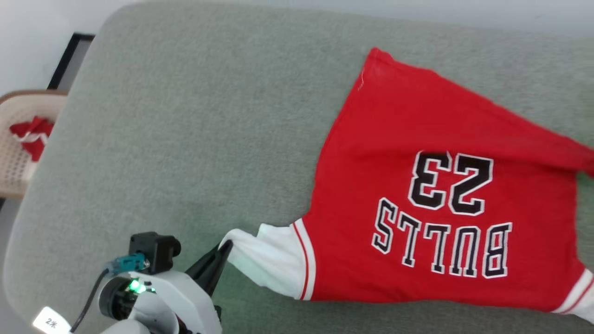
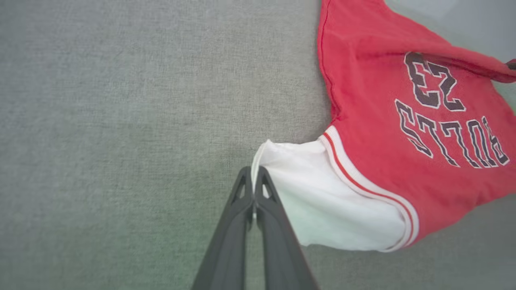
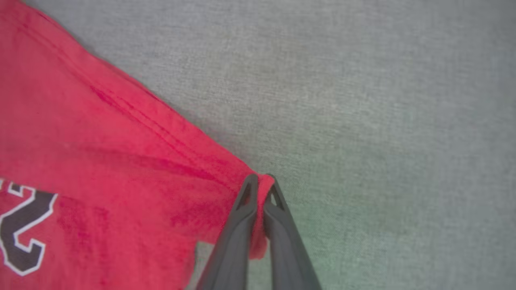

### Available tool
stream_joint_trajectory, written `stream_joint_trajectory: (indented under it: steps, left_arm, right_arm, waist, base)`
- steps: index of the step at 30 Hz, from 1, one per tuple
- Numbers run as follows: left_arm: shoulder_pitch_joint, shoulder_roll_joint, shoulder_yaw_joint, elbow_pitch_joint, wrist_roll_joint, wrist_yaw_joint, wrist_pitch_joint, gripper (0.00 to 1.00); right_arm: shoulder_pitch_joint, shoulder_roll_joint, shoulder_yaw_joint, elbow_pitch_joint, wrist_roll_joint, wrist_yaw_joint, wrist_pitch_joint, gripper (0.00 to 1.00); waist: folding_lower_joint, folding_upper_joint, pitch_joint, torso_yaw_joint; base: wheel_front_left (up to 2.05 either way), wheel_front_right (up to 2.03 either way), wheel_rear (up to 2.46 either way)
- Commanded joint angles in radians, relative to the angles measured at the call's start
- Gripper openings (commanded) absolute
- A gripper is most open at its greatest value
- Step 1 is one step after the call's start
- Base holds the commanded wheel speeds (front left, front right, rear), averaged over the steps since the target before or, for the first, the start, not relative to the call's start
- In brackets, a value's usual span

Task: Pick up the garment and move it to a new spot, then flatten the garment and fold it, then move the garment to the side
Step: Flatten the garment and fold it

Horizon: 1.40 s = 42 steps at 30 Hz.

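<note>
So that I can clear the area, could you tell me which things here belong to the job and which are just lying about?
Job:
jersey
left fingers, pinching its white sleeve
right fingers, pinching its red corner

Lying about:
basket
cloth in it

Left pincer (image 1: 226,247) pinches the garment (image 1: 408,134) by its white sleeve (image 1: 271,260).

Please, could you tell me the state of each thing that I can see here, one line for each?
red jersey shirt with white sleeves: unfolded, lettering up, on the grey fabric surface, pulled at two ends.
left hand: shut on the white sleeve's edge.
right hand: shut on a red edge of the shirt.
beige perforated plastic basket: open-topped, not empty.
small red-and-white cloth: crumpled, inside the basket.
</note>
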Motion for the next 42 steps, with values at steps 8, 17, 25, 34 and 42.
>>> stream_joint_trajectory:
  steps: [8,17,25,34,42]
  left_arm:
    - [0.041,0.034,0.004,-0.022,-0.012,0.022,0.01,0.0]
    - [0.07,0.047,0.001,-0.023,-0.025,0.019,0.008,0.0]
    - [0.074,0.033,-0.002,-0.003,-0.031,0.003,-0.001,0.0]
    - [0.075,0.022,-0.01,0.018,-0.038,-0.017,-0.005,0.0]
    - [0.088,0.022,-0.016,0.023,-0.041,-0.02,-0.008,0.0]
  right_arm:
    - [0.237,0.003,-0.068,-0.149,0.083,0.0,-0.001,0.0]
    - [0.467,0.069,-0.183,-0.283,0.099,0.0,0.031,0.0]
    - [0.598,0.147,-0.238,-0.316,0.076,0.0,0.037,0.0]
    - [0.621,0.16,-0.228,-0.258,0.048,-0.001,-0.006,1.0]
    - [0.602,0.125,-0.235,-0.363,0.067,0.0,0.06,1.0]
  waist:
    - [0.0,0.0,-0.082,-0.093]
    - [0.0,0.0,-0.1,-0.119]
    - [0.0,0.0,-0.105,-0.118]
    - [0.0,0.0,-0.124,-0.114]
    - [0.0,0.0,-0.151,-0.112]
  base:
    - [0.0,0.0,0.0]
    - [0.0,0.0,0.0]
    - [0.0,0.0,0.0]
    - [0.0,0.0,0.0]
    - [0.0,0.0,0.0]
